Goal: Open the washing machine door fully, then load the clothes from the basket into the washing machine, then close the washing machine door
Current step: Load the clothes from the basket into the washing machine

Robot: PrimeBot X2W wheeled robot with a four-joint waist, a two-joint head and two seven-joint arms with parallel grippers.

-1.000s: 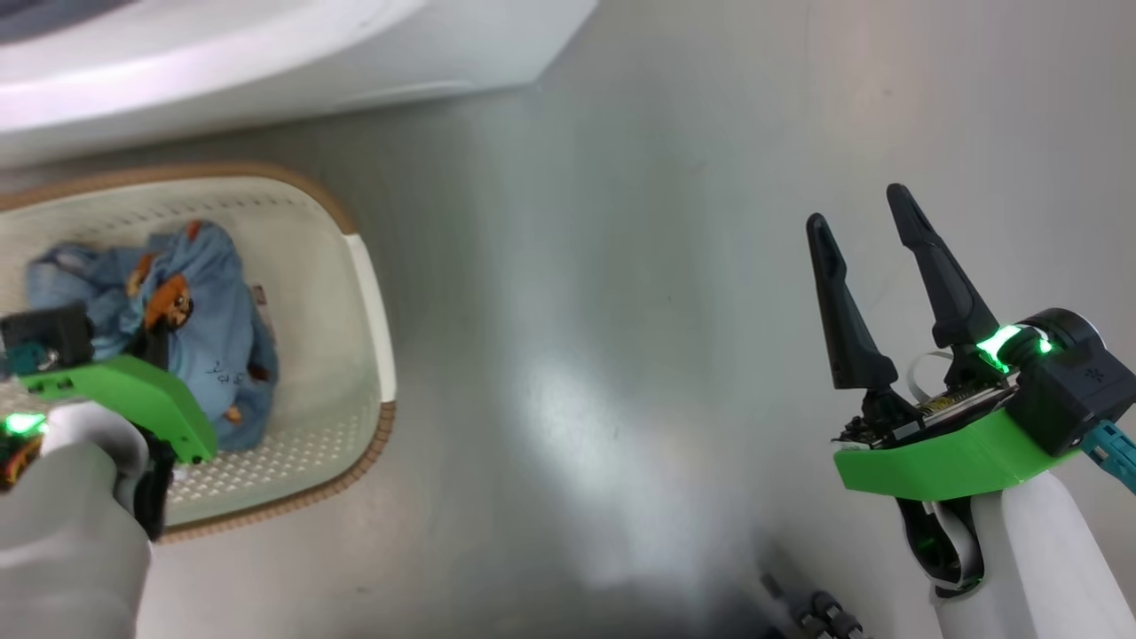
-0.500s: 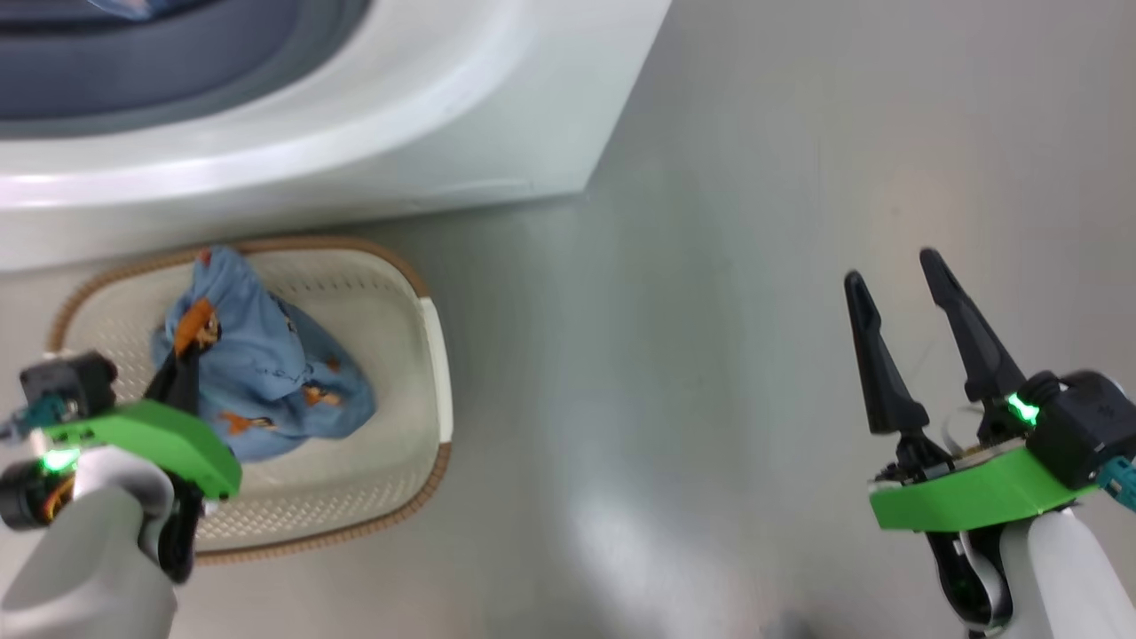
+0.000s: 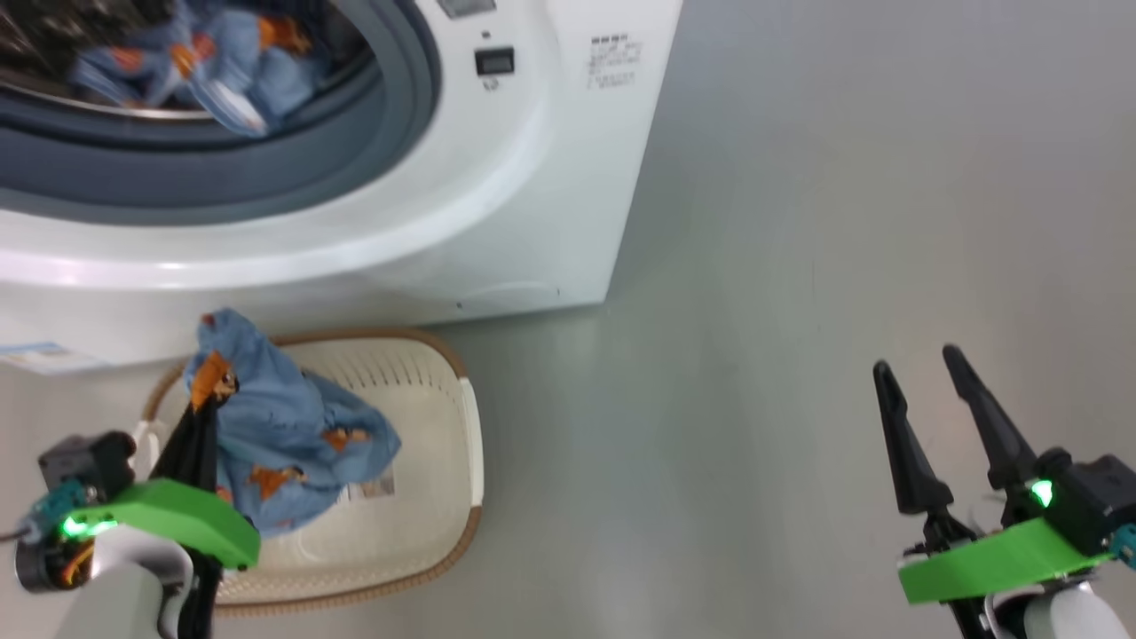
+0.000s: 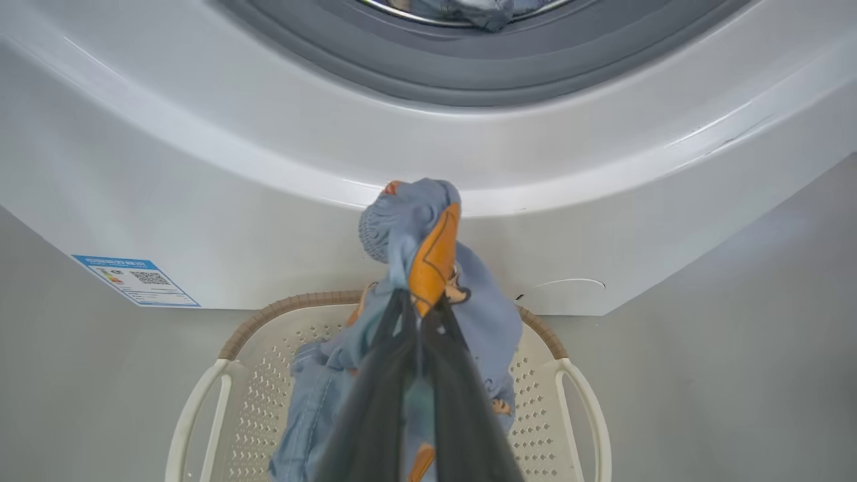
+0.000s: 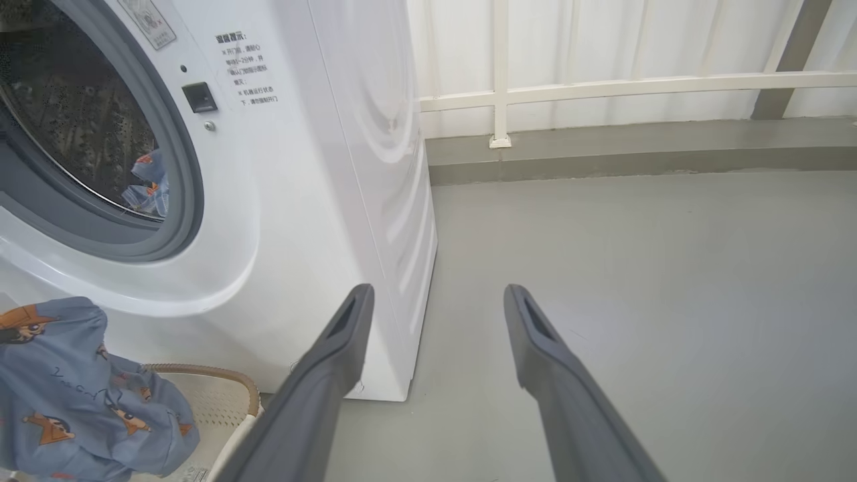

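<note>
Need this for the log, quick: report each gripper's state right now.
Left gripper: shut on a light blue fabric piece printed with orange-brown cartoon figures.
Right gripper: open, holding nothing.

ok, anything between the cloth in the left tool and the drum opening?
Nothing visible blocks it. The left tool is shut on the blue cloth over the basket; the washing machine stands open beyond. Only its white front lip lies between, so lift over it.
</note>
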